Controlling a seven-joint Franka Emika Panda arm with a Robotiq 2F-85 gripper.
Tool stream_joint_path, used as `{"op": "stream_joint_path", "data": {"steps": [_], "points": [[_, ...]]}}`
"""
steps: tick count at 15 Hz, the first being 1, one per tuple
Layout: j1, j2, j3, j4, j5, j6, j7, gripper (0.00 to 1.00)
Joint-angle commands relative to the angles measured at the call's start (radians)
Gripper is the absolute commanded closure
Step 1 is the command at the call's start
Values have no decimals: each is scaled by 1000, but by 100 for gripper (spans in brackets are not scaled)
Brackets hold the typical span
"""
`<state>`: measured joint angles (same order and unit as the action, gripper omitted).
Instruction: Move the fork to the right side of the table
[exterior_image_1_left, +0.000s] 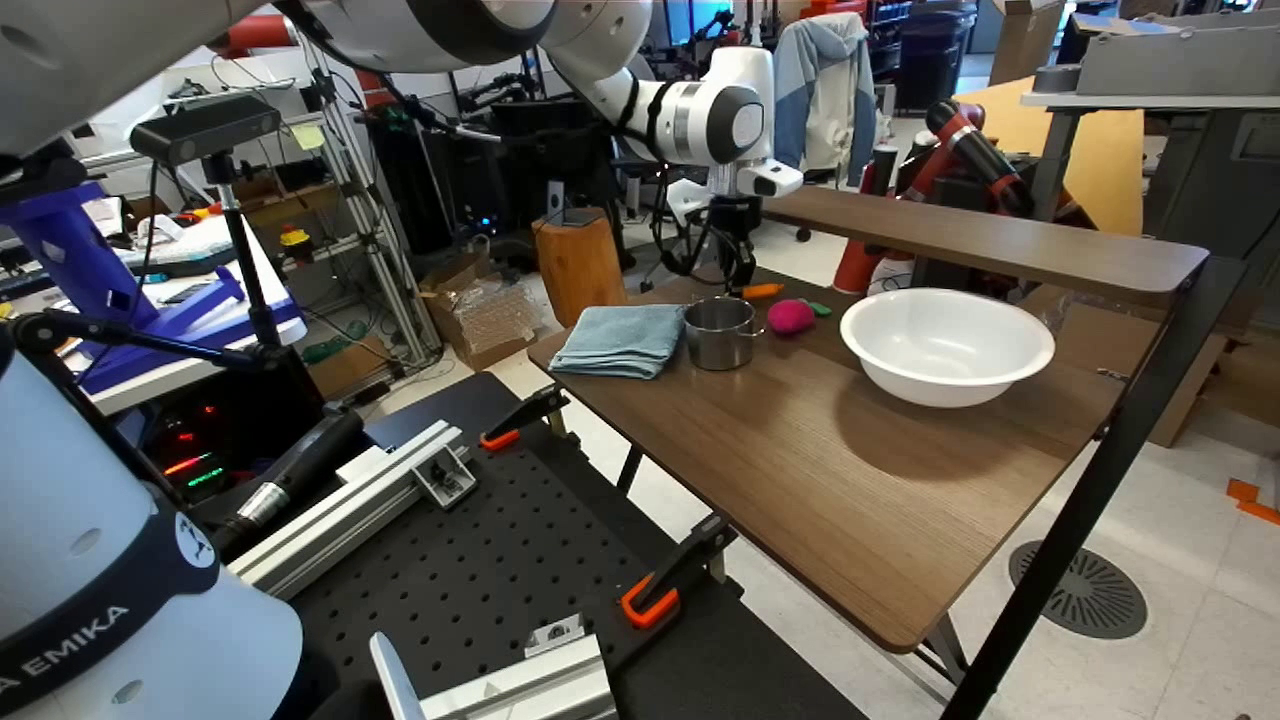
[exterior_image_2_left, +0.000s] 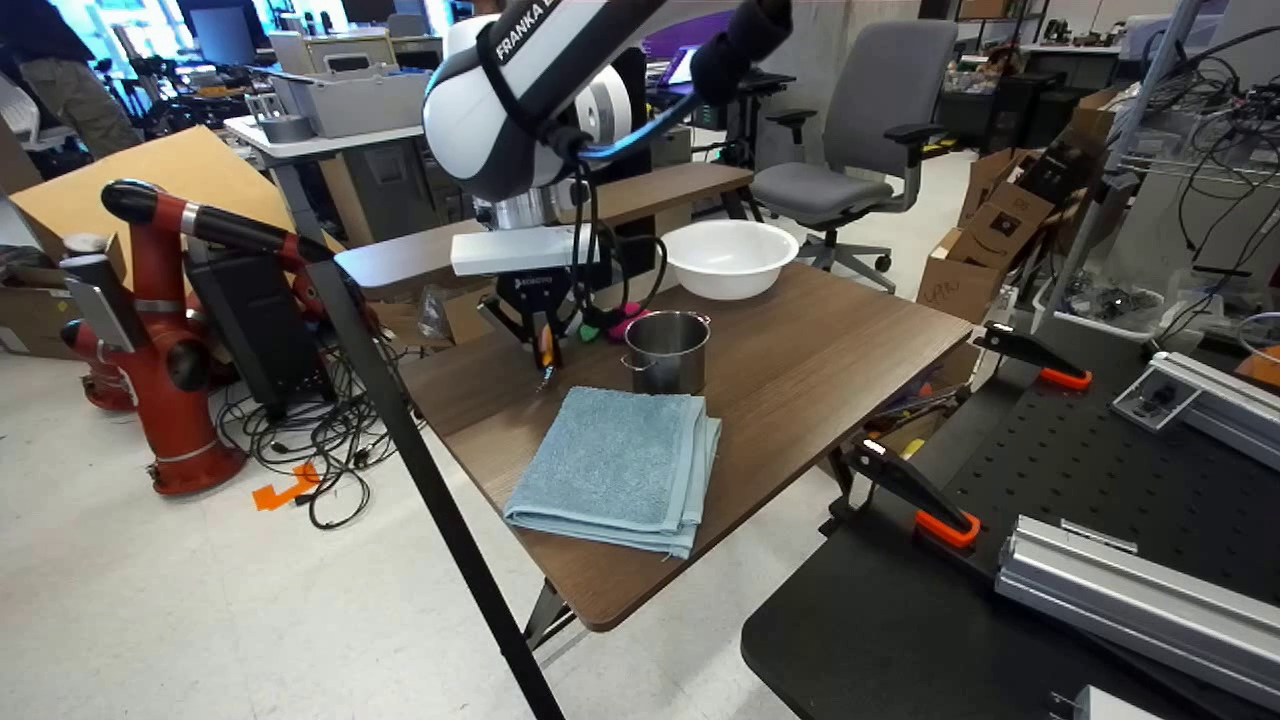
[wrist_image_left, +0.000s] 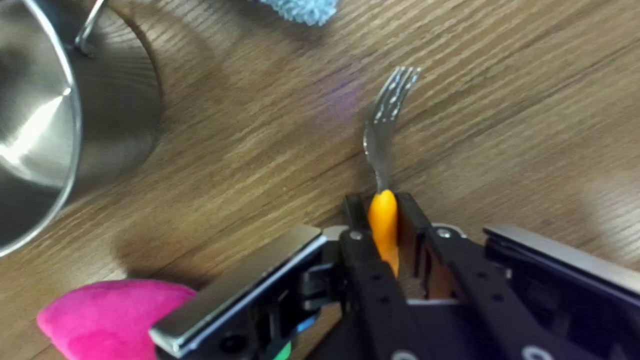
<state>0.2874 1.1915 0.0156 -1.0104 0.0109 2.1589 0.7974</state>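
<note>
The fork has an orange handle and metal tines. In the wrist view the fork (wrist_image_left: 384, 215) sits between the fingers of my gripper (wrist_image_left: 381, 199), which is shut on the handle; the tines point away from the fingers. The orange handle of the fork shows in both exterior views (exterior_image_1_left: 762, 290) (exterior_image_2_left: 546, 345), at the fingertips of my gripper (exterior_image_1_left: 737, 284) (exterior_image_2_left: 541, 358). It is low over the far end of the brown table (exterior_image_1_left: 760, 450); I cannot tell whether it touches the top. The table also shows in an exterior view (exterior_image_2_left: 820, 340).
A metal pot (exterior_image_1_left: 720, 345) stands close to the gripper, with a folded blue-grey cloth (exterior_image_1_left: 618, 342) beside it. A pink toy (exterior_image_1_left: 791, 317) with a green part lies near the pot. A white bowl (exterior_image_1_left: 945, 350) stands farther along the table. A raised shelf (exterior_image_1_left: 990, 240) runs along one edge.
</note>
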Motion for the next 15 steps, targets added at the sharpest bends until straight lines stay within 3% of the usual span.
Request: {"op": "stream_joint_path", "data": {"steps": [1, 9, 15], "points": [[-7, -31, 15, -12, 7, -5, -26, 95], [3, -175, 49, -150, -3, 42, -131, 95], [6, -353, 53, -415, 14, 127, -251, 95]]}}
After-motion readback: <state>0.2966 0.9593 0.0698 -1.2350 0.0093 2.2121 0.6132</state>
